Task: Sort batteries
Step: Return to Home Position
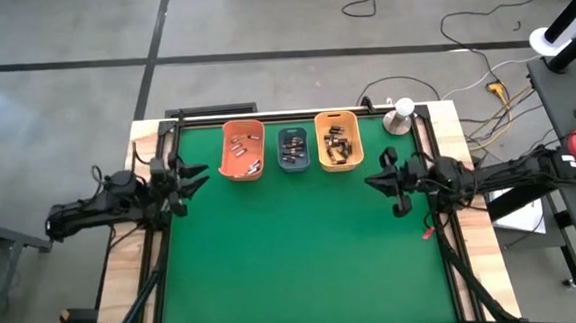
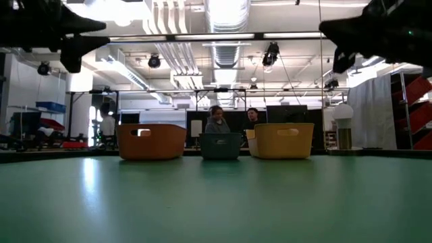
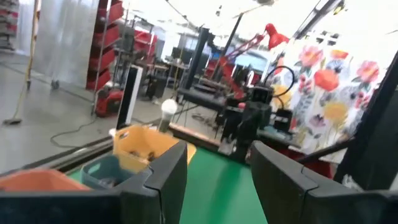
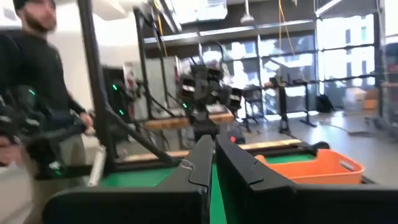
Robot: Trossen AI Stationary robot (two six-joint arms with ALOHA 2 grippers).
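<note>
looks like the sorting's basically wrapped up. every one of the small dark and silvery-grey cylindrical batteries (image 1: pixel 338 148) i can spot is inside a bin, with none loose on the green-topped counter (image 1: pixel 294 261) as far as the overhead view shows. the three bins stand in a row at the far edge: orange plastic bin (image 1: pixel 226 145) on the left, smaller blue-grey plastic bin (image 1: pixel 293 131) in the middle, yellow-orange plastic bin (image 1: pixel 337 115) on the right. from up there the batteries are just tiny jumbled sticks, some with lighter ends. i can't really tell the sizes apart.

both arms are out at the sides, which i'd guess is the rest pose, leaving the middle free. the left tool (image 1: pixel 201 177) hovers over the counter's left edge, near the orange bin, fingers well apart and holding nothing. the right tool (image 1: pixel 369 183) hovers over the right edge, near the yellow-orange bin, fingers closed together on nothing.
</note>
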